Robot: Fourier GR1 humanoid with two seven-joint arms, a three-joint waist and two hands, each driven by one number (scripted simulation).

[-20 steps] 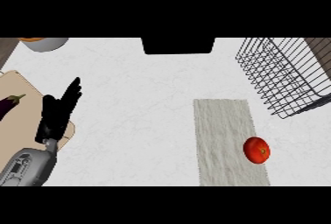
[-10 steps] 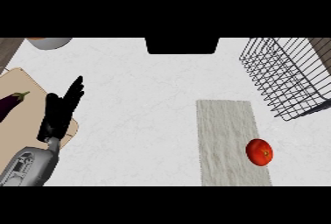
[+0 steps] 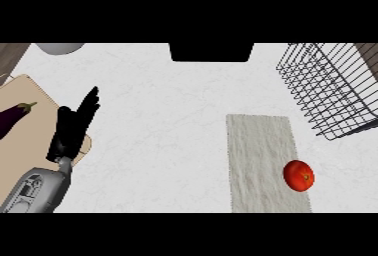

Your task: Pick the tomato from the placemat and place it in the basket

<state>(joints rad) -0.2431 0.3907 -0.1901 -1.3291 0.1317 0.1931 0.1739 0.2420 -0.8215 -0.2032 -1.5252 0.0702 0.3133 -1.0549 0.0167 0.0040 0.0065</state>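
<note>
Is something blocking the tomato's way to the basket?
No, nothing visible. The tomato lies on the placemat, and the wire basket stands beyond it, up and to the right. Only bare placemat and counter lie between them.

Purple eggplant (image 3: pixel 12 121) on beige cutting board (image 3: pixel 35 95) at left, grey bowl (image 3: pixel 60 48) beyond

— Spotted the left hand (image 3: pixel 72 129)?
— Yes, at the view's left side. Hung open, with black fingers (image 3: pixel 85 110) straight, pointed up and slightly rightward.
— Noticed the left forearm (image 3: pixel 37 187) too?
— Grey, low in the left corner, sloped up toward the hand.
</note>
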